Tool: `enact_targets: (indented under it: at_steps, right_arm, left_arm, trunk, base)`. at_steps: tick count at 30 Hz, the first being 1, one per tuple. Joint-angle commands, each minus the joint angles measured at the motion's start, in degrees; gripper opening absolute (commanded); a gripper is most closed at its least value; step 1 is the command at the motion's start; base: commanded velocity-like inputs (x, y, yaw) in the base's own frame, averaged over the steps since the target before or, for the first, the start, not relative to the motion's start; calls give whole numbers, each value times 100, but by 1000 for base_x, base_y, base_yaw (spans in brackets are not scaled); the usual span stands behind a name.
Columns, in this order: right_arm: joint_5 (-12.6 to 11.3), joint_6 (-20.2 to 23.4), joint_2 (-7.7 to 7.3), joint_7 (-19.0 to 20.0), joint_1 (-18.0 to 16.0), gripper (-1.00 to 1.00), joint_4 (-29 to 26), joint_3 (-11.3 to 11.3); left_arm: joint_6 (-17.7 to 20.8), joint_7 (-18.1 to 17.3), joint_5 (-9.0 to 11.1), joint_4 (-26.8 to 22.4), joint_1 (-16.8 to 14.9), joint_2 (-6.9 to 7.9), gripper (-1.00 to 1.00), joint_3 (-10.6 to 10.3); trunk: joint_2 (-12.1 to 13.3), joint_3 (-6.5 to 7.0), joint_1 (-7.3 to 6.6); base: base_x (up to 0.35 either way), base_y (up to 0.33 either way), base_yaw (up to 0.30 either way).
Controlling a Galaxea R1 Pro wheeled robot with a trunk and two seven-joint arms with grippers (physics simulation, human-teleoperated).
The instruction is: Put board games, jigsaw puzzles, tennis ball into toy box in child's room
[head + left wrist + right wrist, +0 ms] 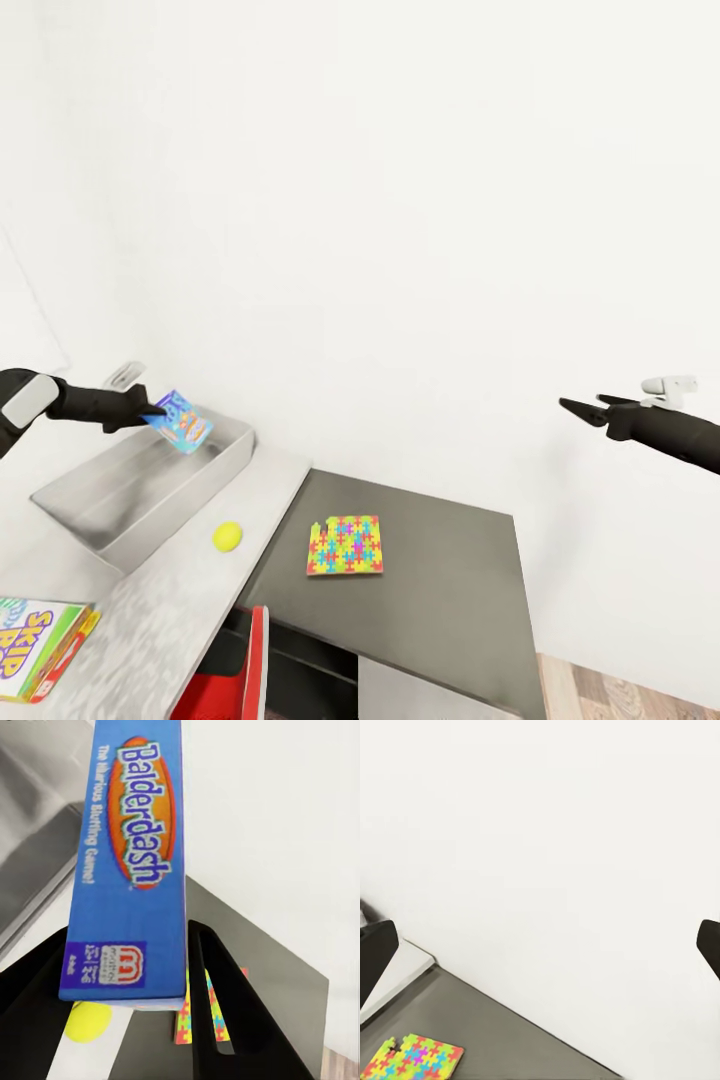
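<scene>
Over the toy box [150, 480], left gripper [150, 410] pinching the blue game [182, 421], right gripper [585, 410] spread wide, with ball [227, 537], puzzle [345, 546] and SKIP BO [40, 645] not yet put in.

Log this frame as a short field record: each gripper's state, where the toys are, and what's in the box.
left gripper: shut on blue board game, held over toy box
right gripper: open, holding nothing, in mid-air
tennis ball: on table, beside box
jigsaw puzzle: on dark lower section
SKIP BO game: on the table's near end
</scene>
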Motion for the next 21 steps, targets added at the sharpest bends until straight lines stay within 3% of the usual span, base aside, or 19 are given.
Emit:
enact_targets:
  at_steps: [1,3,6,8,11,16,21]
  right_arm:
    - [11,77,-3,182,-9,100,-2,-7]
    - [13,164,-7,408,-9,100,-3,-12]
    - [14,241,-8,612,-10,100,-2,-16]
    - [13,254,-4,647,-7,100,-4,-12]
    - [16,262,-4,675,-9,100,-6,-11]
    - [16,264,-6,683,-8,100,-6,-9]
    - [17,264,-14,690,-10,100,-8,-15]
  left_arm:
    - [-30,-57,-20,1,-12,12,-100,0]
    - [-63,-58,-10,2,-24,27,-100,122]
    - [-96,41,-25,95,-55,82,-100,671]
    - [-117,156,-24,253,-111,95,-100,862]
    - [-213,314,-19,435,-248,95,-100,1029]
    - [-412,483,-8,543,-288,15,-100,1106]
    - [-682,952,-10,579,-267,-128,-100,1573]
  trunk:
    - [-14,-23,4]
    - [-14,-41,4]
    - [-14,-69,4]
    - [-14,-87,4]
    - [-14,-114,4]
    - [-14,-159,4]
    - [-14,-205,4]
  base:
    - [0,0,0]
    - [0,0,0]
    - [0,0,0]
    - [0,0,0]
    - [0,0,0]
    - [0,0,0]
    - [0,0,0]
